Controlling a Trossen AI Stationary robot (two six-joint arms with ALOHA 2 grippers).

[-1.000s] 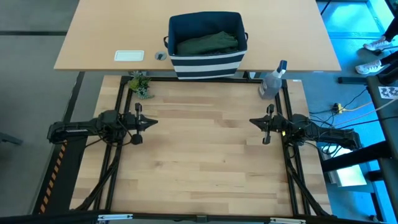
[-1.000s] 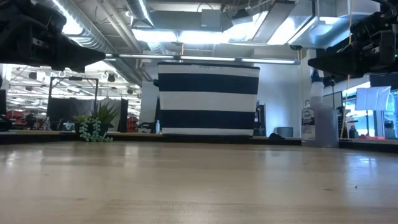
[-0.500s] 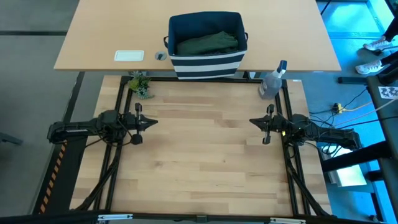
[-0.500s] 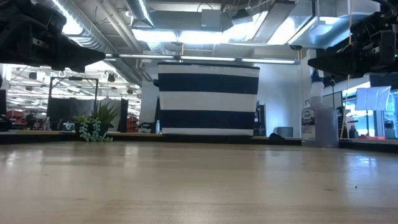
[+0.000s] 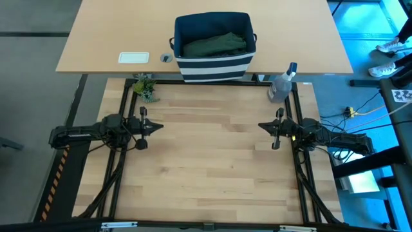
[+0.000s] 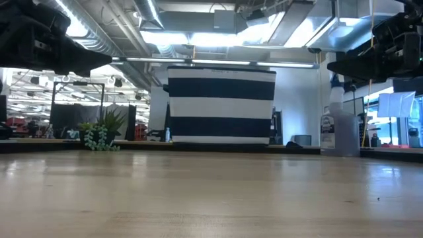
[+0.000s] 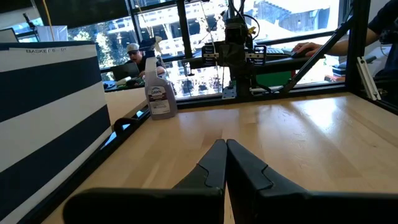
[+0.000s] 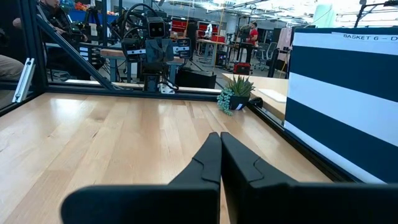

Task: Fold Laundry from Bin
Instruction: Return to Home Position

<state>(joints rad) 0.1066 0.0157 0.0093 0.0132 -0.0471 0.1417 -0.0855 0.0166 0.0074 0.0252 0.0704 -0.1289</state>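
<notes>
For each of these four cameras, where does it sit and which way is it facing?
High view: overhead, looking down on the table; left gripper, right gripper at its sides.
Low view: tabletop height, facing the bin; arms at top corners.
Left wrist view: across the table past shut fingers, toward the spray bottle.
Right wrist view: opposite way, toward the plant.
Shared: all show the bin.

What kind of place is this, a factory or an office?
Probably a robotics lab in an open workshop: the left gripper and right gripper rest at the sides of a framed wooden table, exposed ducts run overhead, and a person sits beyond.
</notes>
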